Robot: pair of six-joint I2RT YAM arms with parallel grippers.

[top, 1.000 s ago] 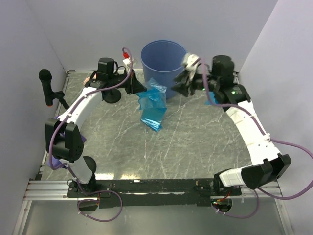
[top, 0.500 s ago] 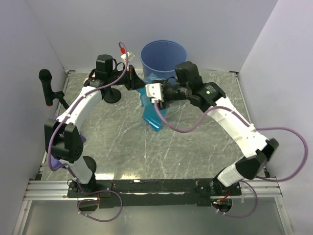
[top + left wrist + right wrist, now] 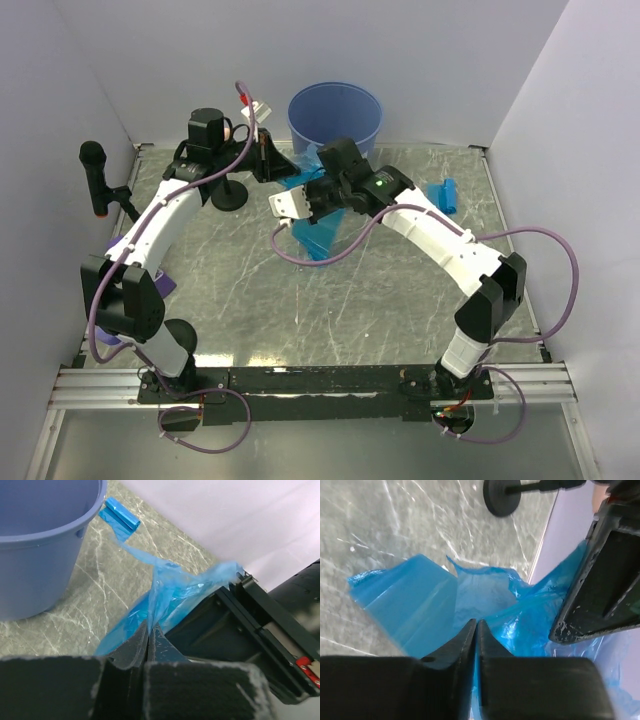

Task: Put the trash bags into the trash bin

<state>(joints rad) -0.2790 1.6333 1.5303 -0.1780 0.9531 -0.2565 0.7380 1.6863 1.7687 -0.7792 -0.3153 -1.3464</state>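
1. If you start with the left wrist view, you find the left gripper [image 3: 150, 630] at lower centre. Its fingers are pressed together on a bunched fold of the trash bag [image 3: 170, 592], which rises from the tips toward mid-frame.
2. You see the trash bin [image 3: 45, 555] filling the upper left of that view, upright on the table [image 3: 100, 595]. The pinched bag is beside the bin, not inside it.
3. You also have a small blue packet [image 3: 119, 516] lying on the table at the top of that frame, just right of the bin's rim. A thin strip of film reaches up from the bag toward it.
4. In the right wrist view, your right gripper [image 3: 476, 625] sits at lower centre. Its fingers are closed on the blue film, and a sliver of blue shows in the seam between them. The film spreads to both sides of the tips, and its left part hangs above the table.
5. From overhead, you see both grippers meeting just below the bin at upper centre, with the bag's lower end hanging beneath them. A black round-based stand [image 3: 228, 196] is to their left.
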